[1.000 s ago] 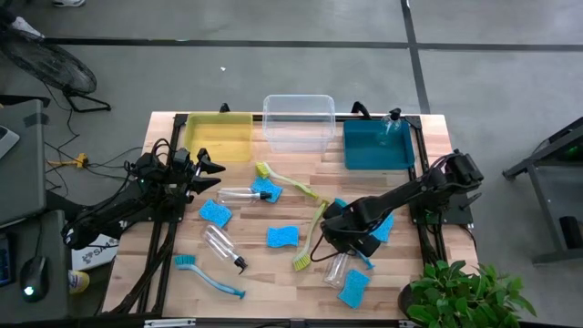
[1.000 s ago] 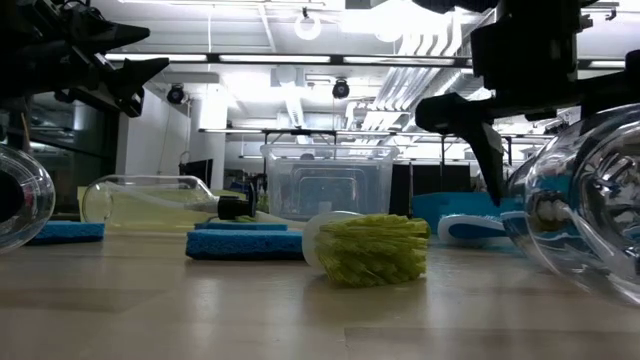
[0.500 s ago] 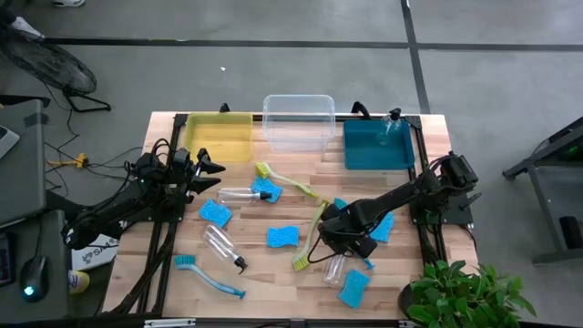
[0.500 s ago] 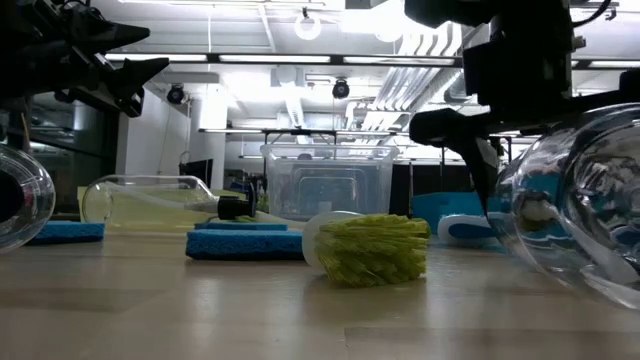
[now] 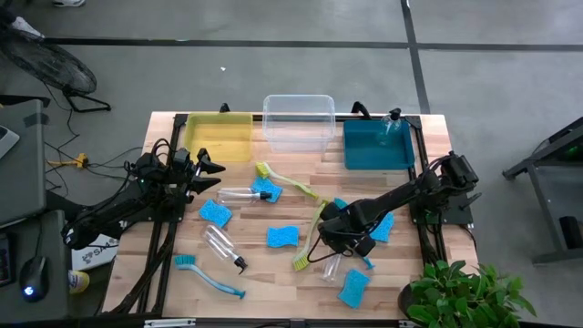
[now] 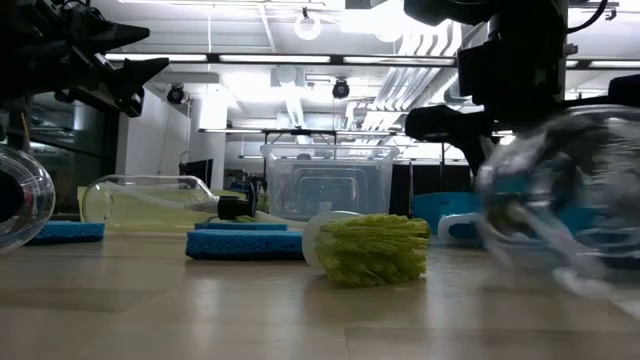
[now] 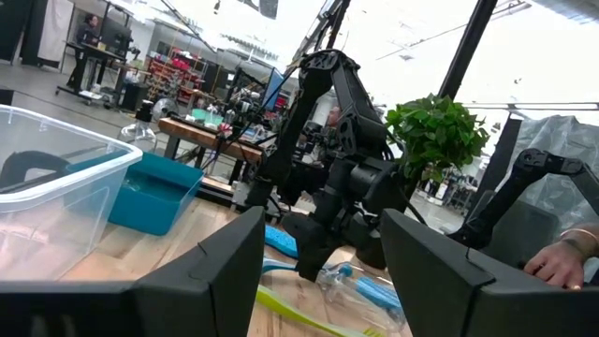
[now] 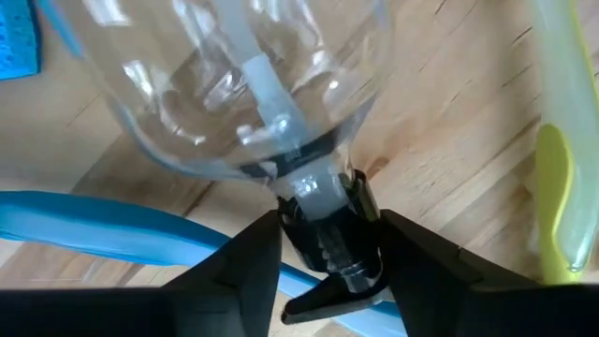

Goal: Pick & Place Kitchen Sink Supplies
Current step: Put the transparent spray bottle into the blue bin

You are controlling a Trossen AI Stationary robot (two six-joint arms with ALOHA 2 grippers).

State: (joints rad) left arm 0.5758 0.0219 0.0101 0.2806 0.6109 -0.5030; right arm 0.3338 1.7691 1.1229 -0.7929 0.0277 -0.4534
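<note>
A spray bottle (image 5: 333,267) lies at the right gripper (image 5: 330,250); a sponge (image 5: 353,288) lies beyond it, a brush (image 5: 308,239) beside it.

Bright ceiling glare, blurred spray bottle (image 6: 555,215)

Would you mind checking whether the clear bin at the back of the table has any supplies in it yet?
No. In the high view the clear bin shows only its own bare floor, with nothing lying inside.
</note>
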